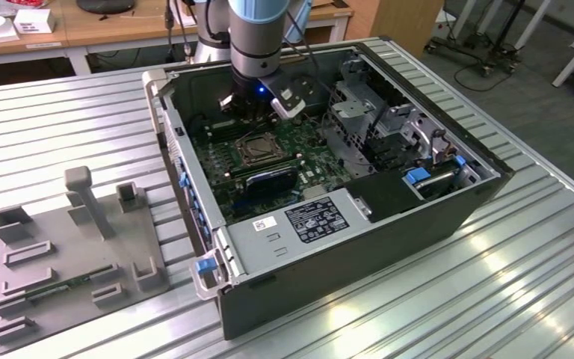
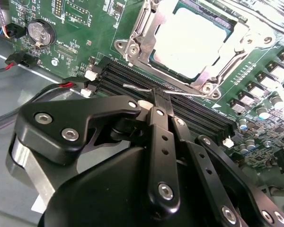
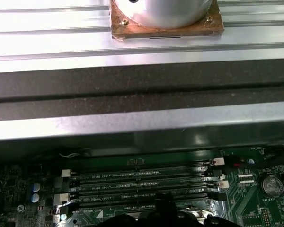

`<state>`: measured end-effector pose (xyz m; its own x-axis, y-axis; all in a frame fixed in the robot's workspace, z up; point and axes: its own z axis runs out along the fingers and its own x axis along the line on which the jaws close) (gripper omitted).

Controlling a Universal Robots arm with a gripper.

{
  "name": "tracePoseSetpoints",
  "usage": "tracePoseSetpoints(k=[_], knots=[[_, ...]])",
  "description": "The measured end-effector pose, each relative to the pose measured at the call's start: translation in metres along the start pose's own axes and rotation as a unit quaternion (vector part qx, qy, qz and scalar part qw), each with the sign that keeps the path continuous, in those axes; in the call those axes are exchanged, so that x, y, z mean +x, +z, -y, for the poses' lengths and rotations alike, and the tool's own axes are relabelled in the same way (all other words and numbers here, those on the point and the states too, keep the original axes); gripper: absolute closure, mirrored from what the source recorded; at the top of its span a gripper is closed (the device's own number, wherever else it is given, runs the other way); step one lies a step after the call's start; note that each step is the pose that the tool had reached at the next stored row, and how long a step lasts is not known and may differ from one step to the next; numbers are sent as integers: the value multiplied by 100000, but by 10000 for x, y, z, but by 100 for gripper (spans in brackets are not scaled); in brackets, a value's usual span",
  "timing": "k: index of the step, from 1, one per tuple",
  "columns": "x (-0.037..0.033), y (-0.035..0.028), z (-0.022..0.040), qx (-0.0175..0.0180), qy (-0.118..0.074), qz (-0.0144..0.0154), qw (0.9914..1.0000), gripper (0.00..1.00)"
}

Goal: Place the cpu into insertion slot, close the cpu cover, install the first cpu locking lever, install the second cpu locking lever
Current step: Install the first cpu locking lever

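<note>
The open computer case [image 1: 367, 247] lies on the ribbed metal table. On its green motherboard, the insertion slot [image 1: 257, 148] [image 2: 125, 46] holds the cpu [image 2: 194, 38], silver-grey top up. The silvery cpu cover [image 2: 217, 66] lies down around the chip's edges. A thin wire locking lever [image 2: 137, 87] stretches across the black memory slots beside the socket. My gripper [image 2: 161, 100] [image 1: 239, 112] is shut, and its black fingertips meet right at this wire. I cannot tell whether the wire is pinched or only touched.
Long black memory slots [image 3: 142, 187] run next to the socket, under the case wall [image 3: 142, 127]. A coin battery [image 2: 40, 33] and red-black cables [image 2: 19, 61] sit nearby. A metal drive cage [image 1: 367, 112] fills the case's right side. A grey fixture board [image 1: 78, 247] lies at the exterior view's left.
</note>
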<state>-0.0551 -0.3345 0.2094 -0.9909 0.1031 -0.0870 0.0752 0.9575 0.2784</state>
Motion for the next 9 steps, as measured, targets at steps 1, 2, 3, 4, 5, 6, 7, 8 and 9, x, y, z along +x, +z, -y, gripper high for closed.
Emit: tracePoseSetpoints(k=[1,2,3,4,5,6,7,8,9], knots=[[1,1,-2,1,3,0,100000,89],[1,2,-3,0,0,0,100000,89],[1,4,-6,0,4,0,100000,89],[2,5,-10,6,8,-2,100000,89],[2,7,-13,6,9,0,100000,89],[3,9,-17,4,7,-2,100000,89],[3,9,-18,1,1,-3,100000,89],[3,9,-18,5,-2,-4,100000,89],[3,9,-18,6,-1,-5,100000,89]])
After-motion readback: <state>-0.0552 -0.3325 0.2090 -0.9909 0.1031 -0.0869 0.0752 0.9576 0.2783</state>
